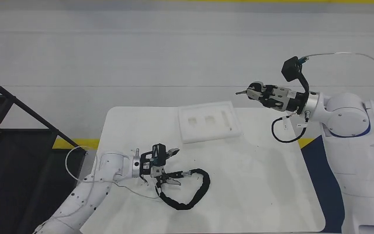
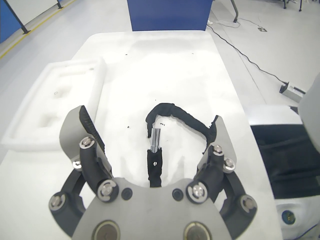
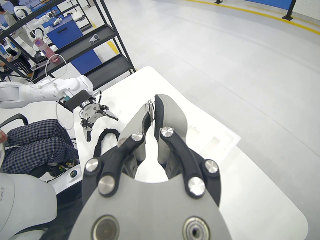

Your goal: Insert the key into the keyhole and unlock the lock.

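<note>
Top view, left side: left gripper (image 1: pixel 173 167) is sitting low over the near-left part of the white table (image 1: pixel 263 187), fingers spread wide and gripping nothing. The black cable lock (image 1: pixel 193 193) is lying on the table right at that gripper, its loop curling away toward the table's middle. Left wrist view is showing the lock (image 2: pixel 180 116) with its shiny metal end (image 2: pixel 155 138) lying between the spread fingers (image 2: pixel 85 126) of the left gripper (image 2: pixel 150 117) (contact with the far finger, cannot tell).

Further right, a white foam tray (image 1: pixel 210 136) is resting along the far edge of the table, well apart from the lock.

Far right, the right gripper (image 1: pixel 248 90) is hovering in the air beyond the table's far-right corner, fingers clamped on the key (image 1: pixel 240 92). Right wrist view is showing the right gripper (image 3: pixel 152 106) pinching the key (image 3: pixel 149 103) between its pad tips (only a sliver of metal is showing). Key and lock are sitting well apart.
</note>
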{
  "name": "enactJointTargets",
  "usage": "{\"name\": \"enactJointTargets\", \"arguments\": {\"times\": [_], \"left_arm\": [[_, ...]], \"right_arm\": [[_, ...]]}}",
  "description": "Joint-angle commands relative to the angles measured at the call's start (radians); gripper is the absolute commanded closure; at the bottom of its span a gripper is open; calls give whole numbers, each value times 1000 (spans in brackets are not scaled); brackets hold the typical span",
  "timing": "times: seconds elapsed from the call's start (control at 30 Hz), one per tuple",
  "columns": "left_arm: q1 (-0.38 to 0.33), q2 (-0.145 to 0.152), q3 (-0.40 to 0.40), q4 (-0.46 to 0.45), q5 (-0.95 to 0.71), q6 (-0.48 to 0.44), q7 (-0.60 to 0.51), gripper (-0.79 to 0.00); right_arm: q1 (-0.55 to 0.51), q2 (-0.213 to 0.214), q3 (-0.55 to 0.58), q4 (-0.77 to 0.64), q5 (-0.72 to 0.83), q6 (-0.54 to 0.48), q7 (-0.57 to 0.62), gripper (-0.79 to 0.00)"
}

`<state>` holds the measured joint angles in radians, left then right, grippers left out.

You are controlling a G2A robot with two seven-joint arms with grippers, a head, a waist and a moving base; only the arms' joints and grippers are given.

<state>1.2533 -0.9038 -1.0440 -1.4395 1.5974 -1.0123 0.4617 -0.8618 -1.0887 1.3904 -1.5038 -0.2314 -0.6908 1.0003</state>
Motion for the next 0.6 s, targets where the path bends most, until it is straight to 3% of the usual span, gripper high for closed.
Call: {"name": "enactJointTargets", "arguments": {"times": [0.0,0.13,0.23,0.37,0.57], "left_arm": [[-33,3,39,69,140,0,170,-785],[-84,5,104,153,276,1,311,-785],[-110,0,139,196,310,3,327,-785],[-138,-16,179,216,301,8,266,-785],[-156,-47,193,230,175,42,61,-785]], "right_arm": [[0,0,0,0,0,0,0,0],[0,0,0,0,0,0,0,0],[0,0,0,0,0,0,0,0],[0,0,0,0,0,0,0,0],[0,0,0,0,0,0,0,0]]}}
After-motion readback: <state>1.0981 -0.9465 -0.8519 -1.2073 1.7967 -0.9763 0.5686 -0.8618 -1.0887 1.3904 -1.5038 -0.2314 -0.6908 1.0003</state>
